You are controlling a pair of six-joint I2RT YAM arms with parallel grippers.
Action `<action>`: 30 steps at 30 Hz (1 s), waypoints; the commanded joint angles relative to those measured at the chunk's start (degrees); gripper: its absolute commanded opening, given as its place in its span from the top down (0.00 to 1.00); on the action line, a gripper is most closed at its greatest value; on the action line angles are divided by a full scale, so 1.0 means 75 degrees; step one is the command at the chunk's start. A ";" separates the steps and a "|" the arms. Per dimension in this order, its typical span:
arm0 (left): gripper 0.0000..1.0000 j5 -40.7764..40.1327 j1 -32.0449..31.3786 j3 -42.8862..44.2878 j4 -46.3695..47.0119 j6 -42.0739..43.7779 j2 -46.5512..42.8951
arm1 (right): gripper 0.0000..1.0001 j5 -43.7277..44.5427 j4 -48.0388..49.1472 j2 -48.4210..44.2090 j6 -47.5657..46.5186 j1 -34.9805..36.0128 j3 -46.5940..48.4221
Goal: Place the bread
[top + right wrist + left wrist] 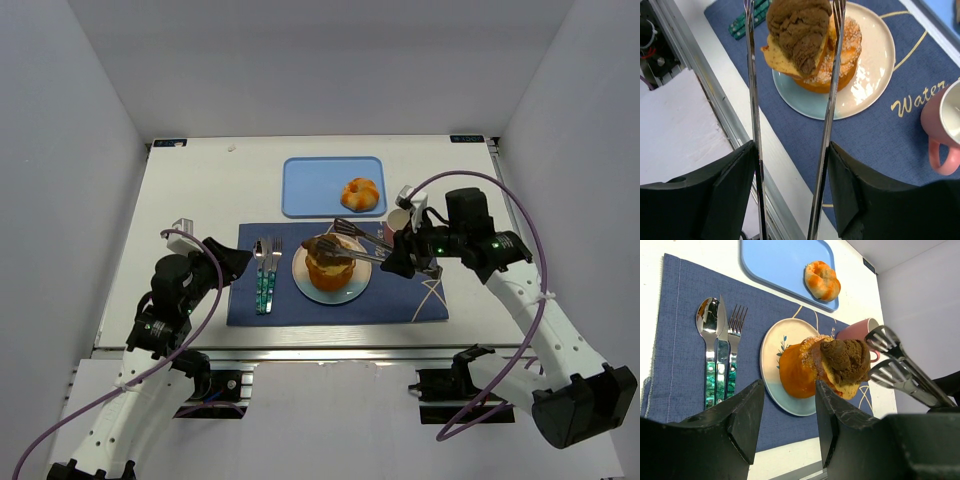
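White table (200,190), centre frame: right gripper (400,262) clamps tongs (362,238) pinching brown bread (800,30) atop bun (325,275) on plate (358,291); release looks next; left gripper (789,425) gapes, empty.

Bench (200,180): white, flat, rectangular, walled on three sides by plain pale panels, with a metal rail along its near edge.

Lying directly on it:

1. Placemat (400,300): dark blue cloth, rectangular, set in the near middle, its long side parallel to the near edge, with pale line work and lettering at its right end.
2. Tray (310,185): light blue, round-cornered, just beyond the placemat's far edge; whether the two touched could not be told.
3. Label (466,138): small, dark, at the far right corner.
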 commanded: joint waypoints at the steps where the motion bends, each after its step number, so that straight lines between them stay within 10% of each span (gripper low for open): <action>1: 0.45 -0.0024 -0.0004 0.0058 -0.0010 0.0032 -0.0017 | 0.37 -0.0238 0.0554 -0.0220 0.0295 0.0004 0.0534; 5: 0.45 -0.0048 -0.0004 0.0058 -0.0022 0.0032 -0.0052 | 0.43 0.0146 0.0998 -0.0314 0.0821 -0.0030 0.0745; 8: 0.45 -0.0048 -0.0004 0.0081 0.0001 0.0032 -0.0052 | 0.73 0.1023 0.1583 -0.0349 0.1523 -0.0089 0.0827; 9: 0.45 -0.0048 -0.0004 0.0093 0.0013 0.0021 -0.0040 | 1.00 0.1329 0.1714 -0.0326 0.1665 -0.0171 0.0839; 21: 0.45 -0.0001 -0.0004 0.0023 0.0200 0.0091 -0.0063 | 1.00 0.2175 0.2862 0.2496 0.1997 -0.4258 0.0851; 30: 0.45 0.0035 -0.0004 0.0011 0.0330 0.0103 0.0054 | 0.96 0.3699 0.3871 0.5052 0.0566 -0.4390 0.0804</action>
